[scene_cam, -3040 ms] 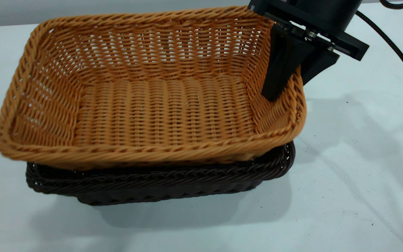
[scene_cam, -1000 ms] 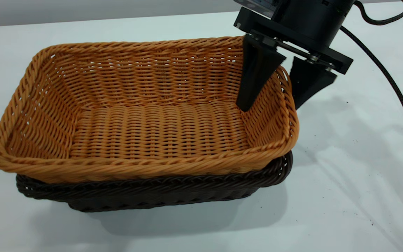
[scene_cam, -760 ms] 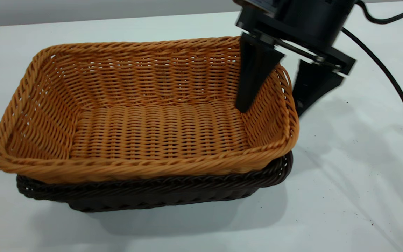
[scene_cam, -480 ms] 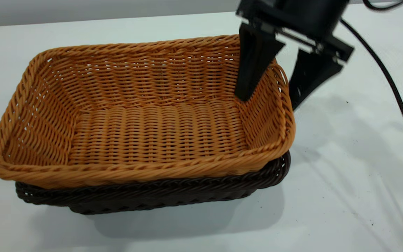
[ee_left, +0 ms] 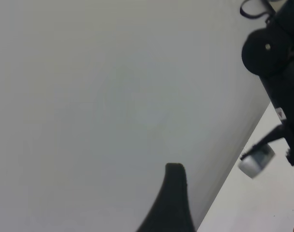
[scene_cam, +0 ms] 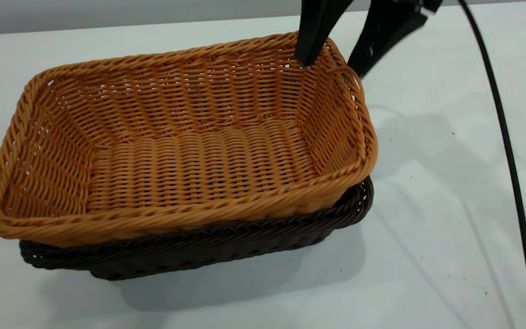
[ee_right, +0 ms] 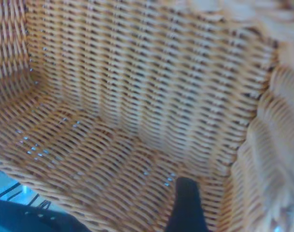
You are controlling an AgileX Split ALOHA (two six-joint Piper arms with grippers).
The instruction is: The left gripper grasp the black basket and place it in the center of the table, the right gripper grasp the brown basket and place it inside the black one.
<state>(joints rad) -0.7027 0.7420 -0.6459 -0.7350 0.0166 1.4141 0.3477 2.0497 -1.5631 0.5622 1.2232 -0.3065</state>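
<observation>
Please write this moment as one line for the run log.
right gripper: open, above rim | brown basket: inside black basket | left gripper: parked

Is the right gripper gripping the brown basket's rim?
No, the right gripper is open, its fingers straddling the brown basket without clamping.

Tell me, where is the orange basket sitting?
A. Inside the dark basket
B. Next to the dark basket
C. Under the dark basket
A: the brown basket sits nested in the black basket, whose dark rim shows just below it.
</observation>
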